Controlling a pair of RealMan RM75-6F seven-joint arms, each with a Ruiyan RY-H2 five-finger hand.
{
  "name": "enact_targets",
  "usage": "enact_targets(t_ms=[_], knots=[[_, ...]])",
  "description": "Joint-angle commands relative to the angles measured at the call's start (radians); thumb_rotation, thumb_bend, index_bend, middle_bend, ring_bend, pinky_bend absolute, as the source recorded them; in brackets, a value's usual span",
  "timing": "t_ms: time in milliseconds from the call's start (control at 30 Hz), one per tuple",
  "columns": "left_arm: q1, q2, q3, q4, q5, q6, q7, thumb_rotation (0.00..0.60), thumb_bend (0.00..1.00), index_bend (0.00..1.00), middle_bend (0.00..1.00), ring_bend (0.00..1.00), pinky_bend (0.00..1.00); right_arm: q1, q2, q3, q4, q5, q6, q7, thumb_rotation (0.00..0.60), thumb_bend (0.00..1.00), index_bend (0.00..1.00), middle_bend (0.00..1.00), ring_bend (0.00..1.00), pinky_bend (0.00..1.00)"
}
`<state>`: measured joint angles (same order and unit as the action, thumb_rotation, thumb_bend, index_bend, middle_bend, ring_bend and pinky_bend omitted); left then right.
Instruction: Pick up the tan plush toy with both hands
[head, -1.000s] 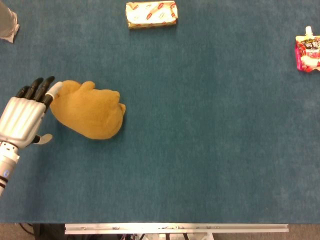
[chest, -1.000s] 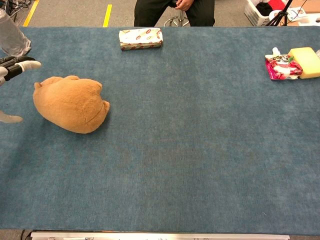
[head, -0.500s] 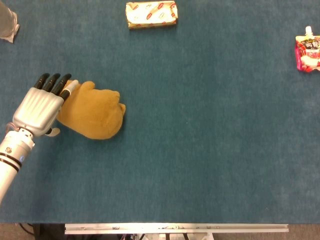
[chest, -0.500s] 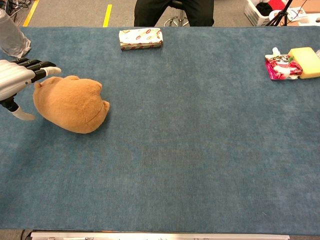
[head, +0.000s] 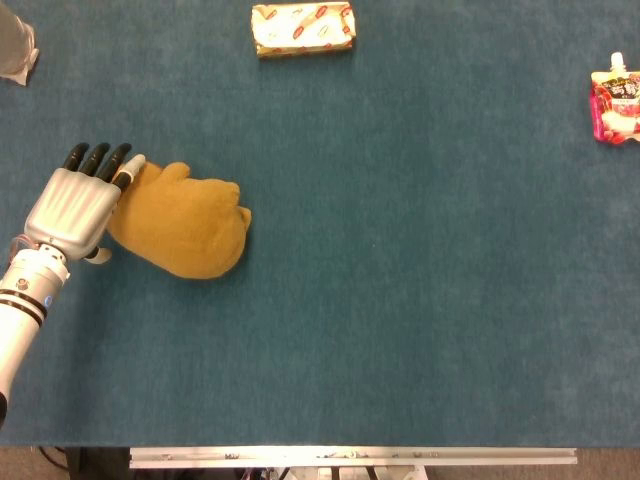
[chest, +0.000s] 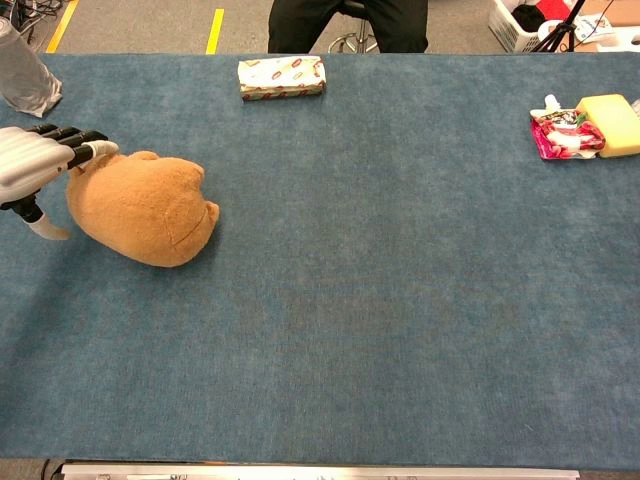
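Observation:
The tan plush toy (head: 185, 224) (chest: 145, 207) lies on the blue table at the left. My left hand (head: 78, 201) (chest: 35, 167) is flat against the toy's left side, fingers stretched out and close together, its fingertips (head: 110, 160) at the toy's upper left edge. It holds nothing. The thumb hangs below, beside the toy's lower left. My right hand shows in neither view.
A wrapped box (head: 302, 28) (chest: 281, 76) lies at the far edge. A red drink pouch (head: 616, 102) (chest: 560, 131) and a yellow sponge (chest: 611, 124) sit at the far right. A clear plastic item (head: 15, 52) (chest: 25, 75) is at the far left corner.
My left hand came in from the left to the toy's side, then eased back slightly left. The toy has hardly shifted.

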<state>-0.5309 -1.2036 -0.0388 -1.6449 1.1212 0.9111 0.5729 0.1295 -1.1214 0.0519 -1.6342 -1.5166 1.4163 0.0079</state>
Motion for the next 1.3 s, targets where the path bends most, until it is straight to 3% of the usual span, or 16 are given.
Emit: enact_targets(t_ms=[33,667,833,1000,1133,1300], knots=[[-0.007,-0.014,0.008,0.017,-0.016,-0.004,0.009,0.600,0.02,0.00,0.00,0.00,0.08,-0.001,-0.002,-0.002,0.002,0.000,-0.001,0.000,0.600,0.04,0.26,0.24,0.25,0.45],[-0.042,-0.086,0.030,0.057,-0.011,0.010,0.012,0.600,0.02,0.00,0.00,0.00,0.18,-0.004,-0.014,-0.011,0.013,0.004,-0.009,0.011,0.600,0.04,0.26,0.24,0.25,0.45],[-0.041,-0.125,0.024,0.089,0.022,0.038,-0.023,0.600,0.02,0.01,0.00,0.04,0.34,-0.006,-0.018,-0.014,0.018,0.006,-0.010,0.014,0.600,0.04,0.25,0.24,0.25,0.45],[-0.034,-0.158,0.025,0.136,0.091,0.076,-0.077,0.600,0.02,0.19,0.21,0.22,0.52,-0.008,-0.021,-0.015,0.022,0.007,-0.011,0.018,0.600,0.04,0.26,0.24,0.25,0.45],[-0.033,-0.162,0.030,0.146,0.109,0.084,-0.080,0.600,0.02,0.27,0.34,0.32,0.57,-0.009,-0.023,-0.016,0.024,0.007,-0.010,0.021,0.600,0.04,0.26,0.24,0.25,0.45],[-0.025,-0.162,0.032,0.150,0.123,0.103,-0.083,0.600,0.03,0.46,0.55,0.47,0.63,-0.010,-0.025,-0.018,0.027,0.008,-0.012,0.023,0.600,0.04,0.26,0.24,0.25,0.45]])
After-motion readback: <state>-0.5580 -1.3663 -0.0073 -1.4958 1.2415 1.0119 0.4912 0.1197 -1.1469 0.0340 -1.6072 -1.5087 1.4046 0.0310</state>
